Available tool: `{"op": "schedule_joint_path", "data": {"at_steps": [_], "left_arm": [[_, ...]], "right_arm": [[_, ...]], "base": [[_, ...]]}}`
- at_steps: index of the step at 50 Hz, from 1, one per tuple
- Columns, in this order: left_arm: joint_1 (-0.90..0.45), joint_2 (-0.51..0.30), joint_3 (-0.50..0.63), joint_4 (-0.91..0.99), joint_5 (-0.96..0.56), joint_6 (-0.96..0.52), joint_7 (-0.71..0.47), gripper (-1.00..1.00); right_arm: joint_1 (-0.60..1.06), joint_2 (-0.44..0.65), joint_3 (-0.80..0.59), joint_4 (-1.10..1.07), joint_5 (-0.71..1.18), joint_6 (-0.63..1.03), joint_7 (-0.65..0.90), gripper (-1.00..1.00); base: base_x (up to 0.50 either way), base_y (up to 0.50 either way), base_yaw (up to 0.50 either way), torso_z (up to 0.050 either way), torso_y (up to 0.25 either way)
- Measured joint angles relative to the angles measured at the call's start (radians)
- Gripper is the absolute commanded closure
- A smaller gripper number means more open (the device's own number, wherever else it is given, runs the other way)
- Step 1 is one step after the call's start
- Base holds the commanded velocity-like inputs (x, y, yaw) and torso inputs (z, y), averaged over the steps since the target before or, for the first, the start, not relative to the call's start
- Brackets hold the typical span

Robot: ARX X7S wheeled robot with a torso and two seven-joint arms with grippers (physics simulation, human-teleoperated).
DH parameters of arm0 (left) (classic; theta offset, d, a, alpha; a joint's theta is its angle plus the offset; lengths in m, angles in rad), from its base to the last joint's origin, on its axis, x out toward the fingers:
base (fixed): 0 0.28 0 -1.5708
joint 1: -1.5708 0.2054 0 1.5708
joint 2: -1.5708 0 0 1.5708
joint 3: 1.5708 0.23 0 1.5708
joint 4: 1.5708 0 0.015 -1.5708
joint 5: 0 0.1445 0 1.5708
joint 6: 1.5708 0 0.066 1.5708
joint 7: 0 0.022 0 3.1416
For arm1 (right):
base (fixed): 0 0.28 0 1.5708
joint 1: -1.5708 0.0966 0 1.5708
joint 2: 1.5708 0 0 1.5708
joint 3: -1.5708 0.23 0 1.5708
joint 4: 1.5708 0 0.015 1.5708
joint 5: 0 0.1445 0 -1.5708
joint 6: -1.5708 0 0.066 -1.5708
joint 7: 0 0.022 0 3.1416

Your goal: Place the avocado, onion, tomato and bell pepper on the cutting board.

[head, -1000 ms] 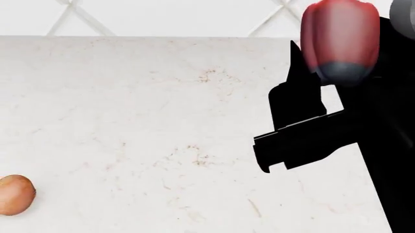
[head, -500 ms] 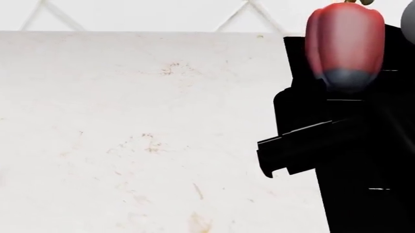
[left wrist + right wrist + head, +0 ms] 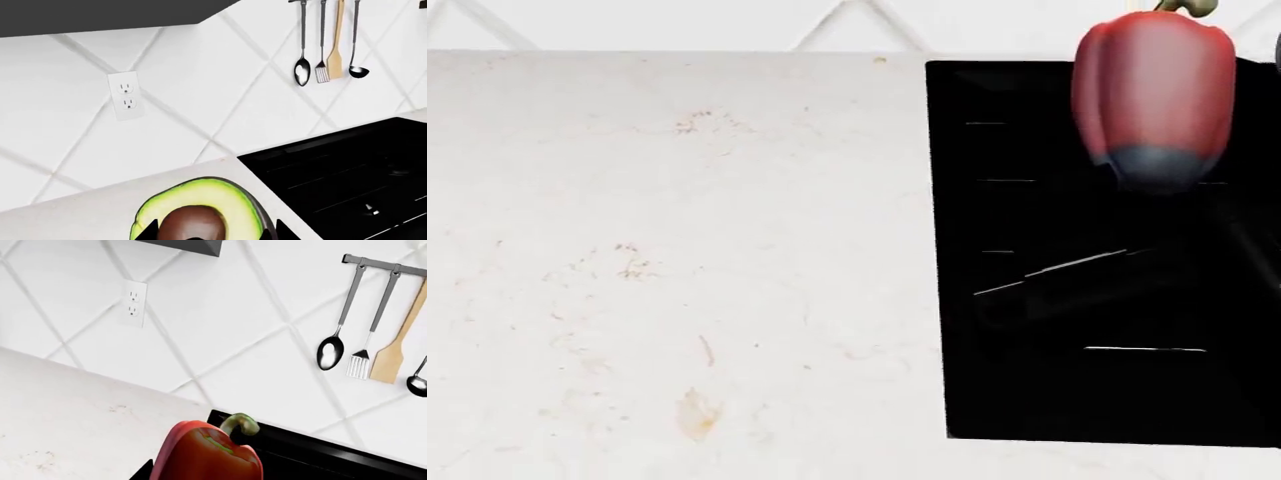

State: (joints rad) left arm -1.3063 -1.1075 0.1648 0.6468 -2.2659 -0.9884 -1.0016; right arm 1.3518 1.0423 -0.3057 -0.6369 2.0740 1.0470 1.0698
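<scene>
Bell pepper point(image 3: 1154, 100) held aloft above the black cooktop point(image 3: 1054, 250), green stem up, grey-blue end down; clamped by the right gripper point(image 3: 200, 475), dark finger edges just showing at the pepper's base in the right wrist view. Avocado point(image 3: 200, 212) half, pit facing the camera, gripped between the left gripper point(image 3: 207, 235) fingers, beside the cooktop, over the pale marble counter point(image 3: 667, 250). On the tiled wall behind the cooktop: utensil rail point(image 3: 383, 264) with spoon, slotted turner, wooden spatula, ladle; outlet point(image 3: 126, 95) further along.
</scene>
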Motion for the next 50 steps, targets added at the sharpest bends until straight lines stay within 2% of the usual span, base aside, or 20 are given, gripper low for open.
{"op": "schedule_joint_path", "data": {"at_steps": [20,50], "left_arm": [[0.019,-0.011,-0.01,0.012,0.001,0.008,0.003,1.0],[0.054,-0.023,-0.03,0.026,0.013,0.02,0.016,1.0]], "right_arm": [[-0.037,0.002,0.009,-0.008,-0.026,-0.013,-0.021,1.0],[-0.064,0.021,0.022,-0.019,-0.037,-0.03,-0.027,1.0]], "base": [[-0.01,-0.4,0.0,0.0,0.0],[0.0,-0.5,0.0,0.0,0.0]]}}
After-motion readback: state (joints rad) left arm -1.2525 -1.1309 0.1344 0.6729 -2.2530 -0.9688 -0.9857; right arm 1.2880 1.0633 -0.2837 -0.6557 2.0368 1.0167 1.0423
